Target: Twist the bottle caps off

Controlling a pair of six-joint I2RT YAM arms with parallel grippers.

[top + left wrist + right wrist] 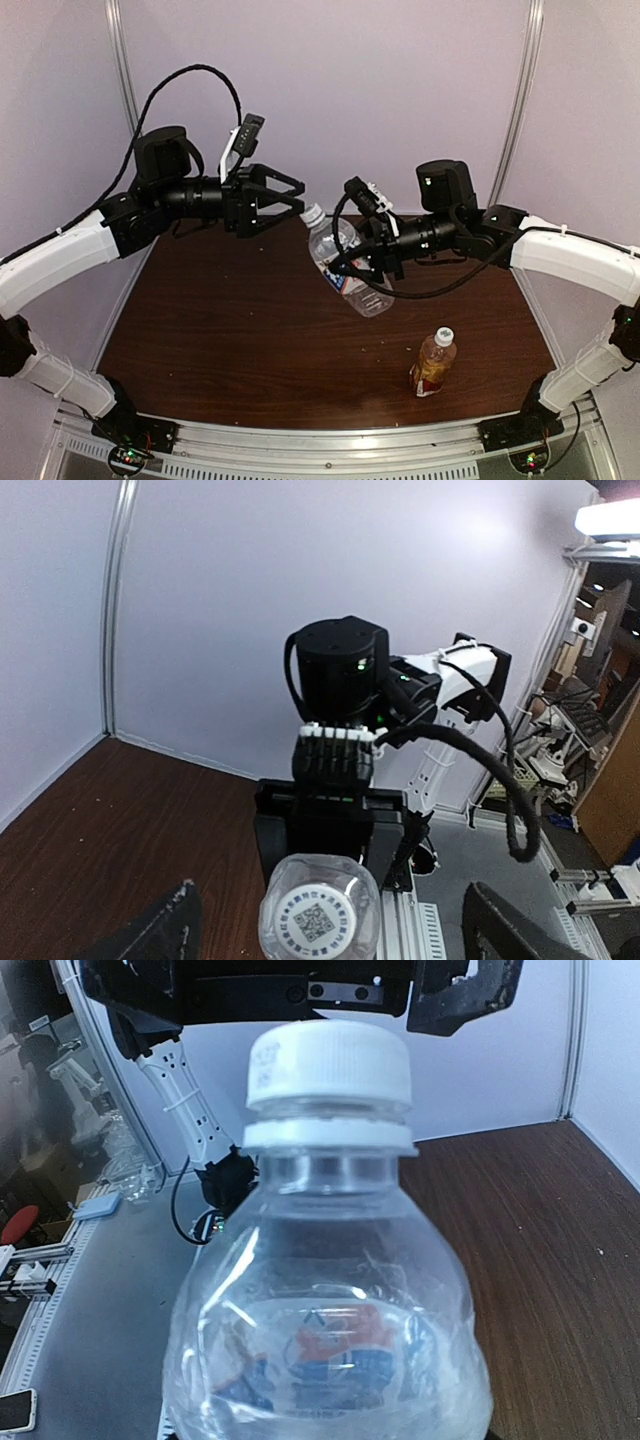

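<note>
My right gripper (368, 262) is shut on the clear bottle (347, 268) of colourless liquid and holds it tilted above the table, neck pointing up-left. Its white cap (313, 215) is on. My left gripper (291, 206) is open, its jaws spread just left of the cap, not touching it. In the left wrist view the cap (315, 920) with a printed code faces me between my fingertips (165, 928). In the right wrist view the bottle (330, 1300) and cap (330, 1060) fill the frame and hide my fingers. The amber bottle (433, 364) stands upright, its white cap (444, 336) on.
The brown table (230, 320) has a metal rail (330, 440) along its near edge. White walls close the back and sides. The amber bottle stands front right, below the right arm.
</note>
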